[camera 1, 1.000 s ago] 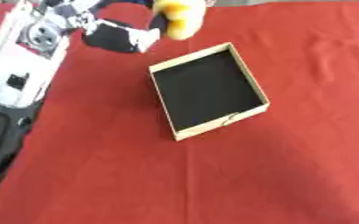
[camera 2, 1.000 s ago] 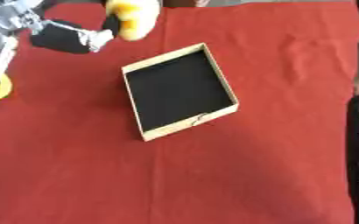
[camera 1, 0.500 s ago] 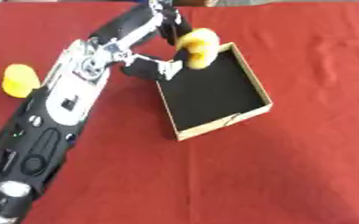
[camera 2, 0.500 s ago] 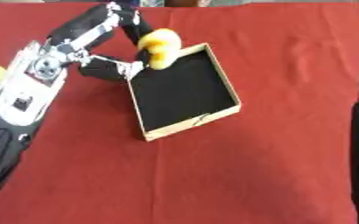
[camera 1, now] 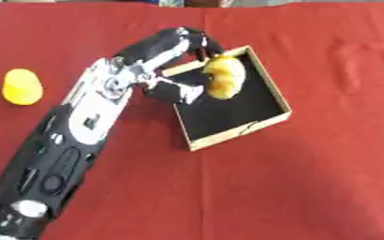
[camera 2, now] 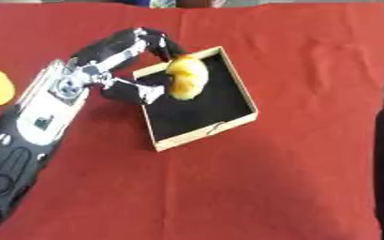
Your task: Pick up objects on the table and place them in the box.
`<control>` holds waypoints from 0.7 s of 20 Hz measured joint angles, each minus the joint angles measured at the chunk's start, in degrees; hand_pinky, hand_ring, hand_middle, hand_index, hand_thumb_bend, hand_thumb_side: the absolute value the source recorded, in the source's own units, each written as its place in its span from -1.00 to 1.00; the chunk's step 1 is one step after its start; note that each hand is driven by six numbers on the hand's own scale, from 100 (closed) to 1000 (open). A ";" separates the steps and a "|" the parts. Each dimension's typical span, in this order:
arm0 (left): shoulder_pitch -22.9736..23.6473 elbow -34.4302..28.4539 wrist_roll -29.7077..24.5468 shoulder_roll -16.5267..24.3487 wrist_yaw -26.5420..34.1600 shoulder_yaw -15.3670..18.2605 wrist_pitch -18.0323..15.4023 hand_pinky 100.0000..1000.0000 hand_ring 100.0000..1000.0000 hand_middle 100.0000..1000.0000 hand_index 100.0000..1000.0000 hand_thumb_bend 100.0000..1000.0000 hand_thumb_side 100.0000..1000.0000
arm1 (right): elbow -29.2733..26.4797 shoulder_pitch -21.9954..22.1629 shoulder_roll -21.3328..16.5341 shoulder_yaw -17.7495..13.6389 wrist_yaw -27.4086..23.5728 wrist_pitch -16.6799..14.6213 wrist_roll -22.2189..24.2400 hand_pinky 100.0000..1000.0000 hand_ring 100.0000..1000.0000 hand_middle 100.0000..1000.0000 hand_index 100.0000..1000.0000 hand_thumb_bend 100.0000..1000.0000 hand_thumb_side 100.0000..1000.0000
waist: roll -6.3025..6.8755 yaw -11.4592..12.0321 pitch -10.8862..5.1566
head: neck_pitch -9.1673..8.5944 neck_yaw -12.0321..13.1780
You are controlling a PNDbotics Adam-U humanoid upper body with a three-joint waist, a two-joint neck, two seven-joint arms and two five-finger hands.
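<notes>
The step in hand looks like the release: the robot's left hand (camera 1: 187, 70) holds a lumpy, rounded yellow-orange object (camera 1: 221, 78) pinched between curled upper fingers and the thumb below, and it hangs over the shallow square cardboard box with the black floor (camera 1: 265, 89). To do it well, the object should clear the near-left wall and sit over bare black floor before the fingers part — right now it seems well inside that wall, and lowering first should keep a round thing from bouncing or rolling out over the low rim. The object is bright yellow with a paler, mottled top, somewhat oval, with a soft-looking uneven outline; what it is cannot be made out. A second, smooth yellow rounded object (camera 1: 21, 86) lies on the red tablecloth (camera 1: 310, 178) well to the left, apart from the box — likely next. Part of the right arm can be seen at the right edge.
</notes>
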 measured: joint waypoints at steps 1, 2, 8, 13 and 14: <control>0.11 0.15 -0.72 0.00 -0.94 -0.02 -0.05 0.71 0.66 0.60 0.87 -0.88 -0.72 | 0.00 0.00 0.01 0.00 -0.01 0.02 0.02 0.77 0.93 0.53 0.74 -1.00 0.22 | 0.00 0.02 0.00 | 0.00 0.00; 0.20 0.35 -1.41 0.00 -1.85 -0.04 -0.11 0.71 0.66 0.60 0.87 -0.88 -0.72 | 0.00 0.01 0.01 0.00 -0.01 0.03 0.03 0.77 0.93 0.53 0.74 -1.00 0.22 | 0.00 0.04 0.00 | 0.00 0.00; 0.69 0.64 -2.52 -0.03 -4.62 0.10 -0.34 0.71 0.69 0.61 0.88 -0.87 -0.67 | 0.00 0.08 0.02 0.02 -0.02 0.26 0.31 0.77 0.94 0.53 0.74 -1.00 0.21 | -0.05 0.17 0.00 | 0.00 0.00; 0.83 -3.16 0.82 1.73 -3.97 1.20 0.47 0.70 0.68 0.60 0.86 -0.91 -0.83 | 0.00 0.55 0.01 0.02 -0.02 0.33 0.40 0.76 0.93 0.53 0.74 -1.00 0.21 | 0.16 0.67 -0.01 | 0.00 -0.16; 1.02 -4.83 1.17 3.16 -3.47 1.64 0.78 0.70 0.68 0.59 0.85 -0.91 -0.84 | 0.00 0.55 -0.02 0.02 -0.01 0.31 0.38 0.76 0.93 0.53 0.74 -1.00 0.21 | 0.37 0.93 -0.03 | 0.01 -0.38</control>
